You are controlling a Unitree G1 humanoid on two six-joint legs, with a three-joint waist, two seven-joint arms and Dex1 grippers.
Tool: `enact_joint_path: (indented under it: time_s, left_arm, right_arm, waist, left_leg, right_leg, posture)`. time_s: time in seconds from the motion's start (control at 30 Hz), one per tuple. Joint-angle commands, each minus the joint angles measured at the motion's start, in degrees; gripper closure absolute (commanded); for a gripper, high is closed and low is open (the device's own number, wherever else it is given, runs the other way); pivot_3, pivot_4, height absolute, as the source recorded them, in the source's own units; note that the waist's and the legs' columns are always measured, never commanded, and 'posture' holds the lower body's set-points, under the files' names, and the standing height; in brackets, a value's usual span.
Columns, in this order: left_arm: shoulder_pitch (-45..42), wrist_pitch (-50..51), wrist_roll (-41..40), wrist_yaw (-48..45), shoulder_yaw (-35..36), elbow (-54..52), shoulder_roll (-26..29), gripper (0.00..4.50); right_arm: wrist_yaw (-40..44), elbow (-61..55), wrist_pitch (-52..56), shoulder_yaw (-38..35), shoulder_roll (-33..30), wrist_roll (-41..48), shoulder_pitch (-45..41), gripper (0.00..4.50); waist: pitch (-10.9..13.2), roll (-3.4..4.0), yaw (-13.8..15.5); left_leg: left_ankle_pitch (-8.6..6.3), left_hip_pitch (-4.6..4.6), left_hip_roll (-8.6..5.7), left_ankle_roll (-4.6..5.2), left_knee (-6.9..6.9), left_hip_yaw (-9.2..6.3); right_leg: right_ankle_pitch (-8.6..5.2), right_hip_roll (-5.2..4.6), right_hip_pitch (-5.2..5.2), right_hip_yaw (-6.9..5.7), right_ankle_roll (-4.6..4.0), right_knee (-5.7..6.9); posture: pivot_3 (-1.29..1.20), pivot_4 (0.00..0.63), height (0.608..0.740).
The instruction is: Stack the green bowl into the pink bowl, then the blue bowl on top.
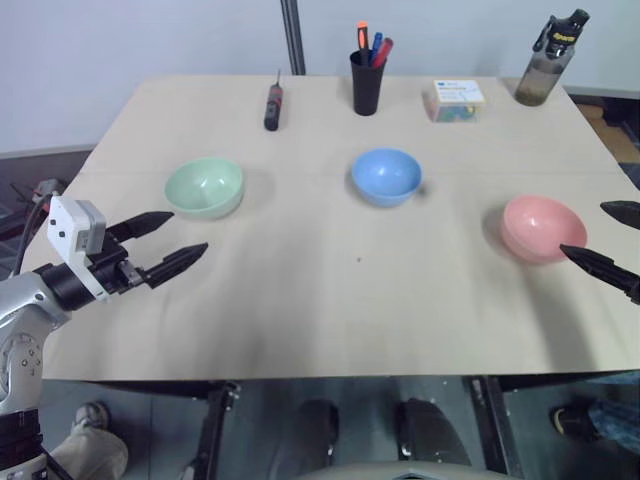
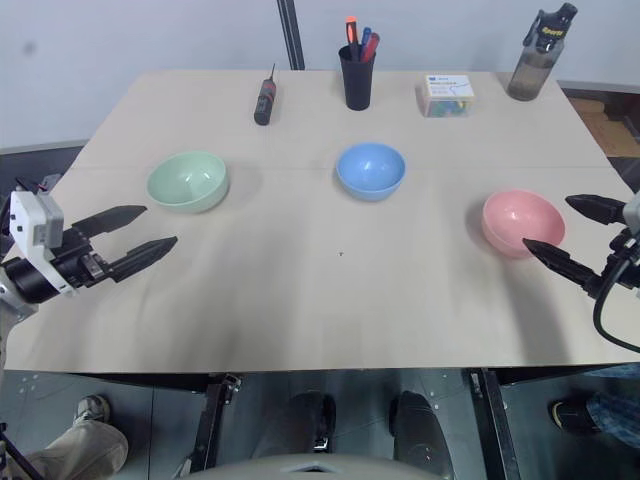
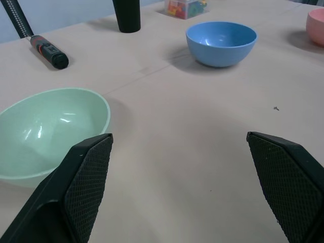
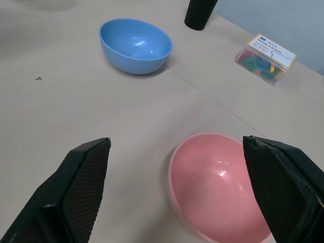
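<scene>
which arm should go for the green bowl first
Left, probably. The left gripper is open, empty and close beside the green bowl on that side of the table. The right gripper is open at the pink bowl, far across from it.

on the desk (image 1: 300, 300) the green bowl (image 1: 204, 187) sat left, the blue bowl (image 1: 386, 176) in the middle and the pink bowl (image 1: 542, 228) right, all well apart. behind them stood a screwdriver (image 1: 272, 105), pen cup (image 1: 366, 80), box (image 1: 453, 100) and bottle (image 1: 549, 62).
</scene>
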Motion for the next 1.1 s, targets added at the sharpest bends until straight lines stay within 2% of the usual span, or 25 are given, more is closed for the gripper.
enact_joint_path:
  time_s: [0.03, 0.27, 0.47, 0.77, 0.97, 1.1]
  left_arm:
    - [-1.1, -0.4, -0.7, -0.2, 0.7, -0.4, 0.9, 0.0]
    - [-2.7, 0.0, -1.5, -0.1, -0.4, -1.3, -0.4, 0.0]
    - [-5.2, -3.4, 5.8, 8.2, -4.2, -2.4, -2.5, 0.0]
    - [-7.2, -4.6, 6.0, 8.0, -7.2, -3.4, -2.9, 0.0]
    - [-6.7, -2.0, -6.8, -4.0, -5.8, -7.4, -3.5, 0.0]
    - [-6.0, -0.5, -10.1, -11.6, -7.4, -9.1, -1.0, 0.0]
  right_arm:
    - [0.1, -0.2, -0.7, -0.1, -0.8, 0.0, -0.7, 0.12]
    - [-1.3, 0.2, -2.1, 3.0, 0.0, -1.5, -2.0, 0.12]
    - [-1.9, -0.8, -3.3, 7.1, 1.8, -0.6, -4.7, 0.12]
    - [-7.0, 0.3, -5.7, 18.5, 4.3, -8.1, -7.2, 0.12]
    - [-12.4, 8.1, -4.3, 27.3, 4.7, -16.7, -11.4, 0.12]
    - [-14.7, 14.1, -3.4, 31.6, 6.4, -19.7, -16.5, 0.12]
  waist:
    - [0.0, 0.0, 0.0]
    - [0.0, 0.0, 0.0]
    - [0.0, 0.0, 0.0]
    - [0.0, 0.0, 0.0]
    - [0.0, 0.0, -0.1]
    - [0.0, 0.02, -0.2]
  left_leg:
    - [0.0, 0.0, 0.0, 0.0, 0.0, 0.0]
    - [0.0, -0.02, -0.02, 0.0, 0.0, -0.01]
    - [0.0, -0.02, -0.05, 0.01, 0.0, -0.03]
    - [0.0, -0.09, -0.09, 0.0, -0.01, -0.06]
    - [0.04, -0.1, -0.13, -0.07, 0.0, -0.04]
    - [0.13, -0.11, -0.12, -0.22, -0.01, -0.05]
  right_leg:
    - [0.0, 0.0, 0.0, 0.0, 0.0, 0.0]
    - [0.0, 0.01, -0.01, -0.02, 0.0, 0.0]
    - [0.0, 0.01, -0.01, -0.05, 0.01, 0.0]
    - [0.01, 0.0, -0.07, -0.07, 0.01, -0.02]
    - [0.01, -0.05, -0.07, -0.07, 0.01, -0.02]
    - [0.0, -0.01, -0.1, -0.08, -0.01, -0.01]
  posture:
    - [0.0, 0.15, 0.74]
    - [0.0, 0.15, 0.74]
    - [0.0, 0.15, 0.74]
    - [0.0, 0.15, 0.74]
    - [0.0, 0.15, 0.74]
    - [0.0, 0.15, 0.74]
